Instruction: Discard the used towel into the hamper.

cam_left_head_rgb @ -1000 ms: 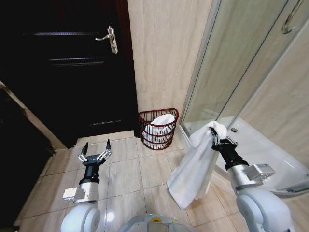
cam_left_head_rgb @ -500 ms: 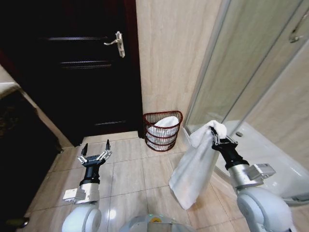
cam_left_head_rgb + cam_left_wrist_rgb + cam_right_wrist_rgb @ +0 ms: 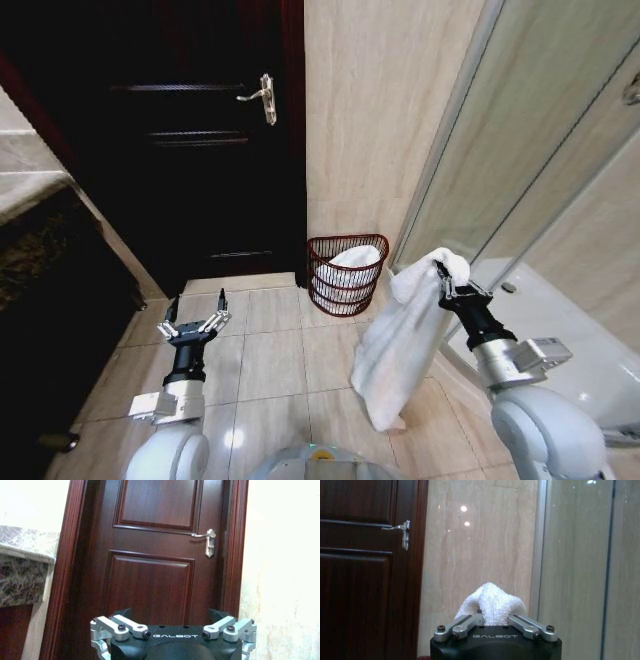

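A white towel (image 3: 402, 335) hangs in a long fold from my right gripper (image 3: 441, 277), which is shut on its top end; the bunched tip of the towel (image 3: 491, 606) pokes up between the fingers in the right wrist view. The hamper (image 3: 347, 274), a small dark reddish-brown ribbed basket, stands on the floor against the beige wall, ahead and left of the towel, with white cloth inside it. My left gripper (image 3: 194, 311) is held low on the left with its fingers spread open and nothing in them.
A dark wooden door (image 3: 195, 150) with a silver handle (image 3: 262, 97) is shut at the left. A glass shower screen (image 3: 520, 170) and white shower tray (image 3: 565, 330) stand on the right. A stone counter (image 3: 40, 190) juts in at far left. Beige floor tiles (image 3: 270, 365) lie between.
The whole view has shifted right and the hamper looks a bit lower, so the camera has turned. Both grippers keep their places in the picture and the towel still hangs from the right one.
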Controlling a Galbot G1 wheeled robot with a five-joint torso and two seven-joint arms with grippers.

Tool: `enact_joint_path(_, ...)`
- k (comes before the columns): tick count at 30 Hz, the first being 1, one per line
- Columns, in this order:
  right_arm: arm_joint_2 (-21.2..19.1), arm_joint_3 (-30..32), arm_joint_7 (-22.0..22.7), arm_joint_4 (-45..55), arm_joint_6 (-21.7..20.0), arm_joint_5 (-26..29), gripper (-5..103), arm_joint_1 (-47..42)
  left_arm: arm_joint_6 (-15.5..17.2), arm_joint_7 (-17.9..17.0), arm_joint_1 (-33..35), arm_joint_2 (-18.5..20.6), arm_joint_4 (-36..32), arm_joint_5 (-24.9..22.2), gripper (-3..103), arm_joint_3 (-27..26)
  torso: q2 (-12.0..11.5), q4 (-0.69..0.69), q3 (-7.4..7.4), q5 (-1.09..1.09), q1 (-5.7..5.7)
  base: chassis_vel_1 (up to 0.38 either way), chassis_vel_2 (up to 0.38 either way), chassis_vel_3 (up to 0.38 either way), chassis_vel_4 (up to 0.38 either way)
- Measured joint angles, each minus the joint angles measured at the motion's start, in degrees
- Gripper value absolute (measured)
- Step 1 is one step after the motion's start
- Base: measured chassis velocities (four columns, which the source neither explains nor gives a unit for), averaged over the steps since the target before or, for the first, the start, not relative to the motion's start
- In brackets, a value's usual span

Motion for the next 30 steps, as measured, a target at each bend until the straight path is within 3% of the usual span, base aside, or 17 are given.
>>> enact_joint_path(30,0.24,-0.45,-0.25,0.00,0.59,-0.07,4,1.38,-0.16,-0.69,0.36,-0.59,-0.23,1.37,100,-0.21,6.72,0.00,4.27,0.00,2.45,0.000,0.000,0.000,0.000)
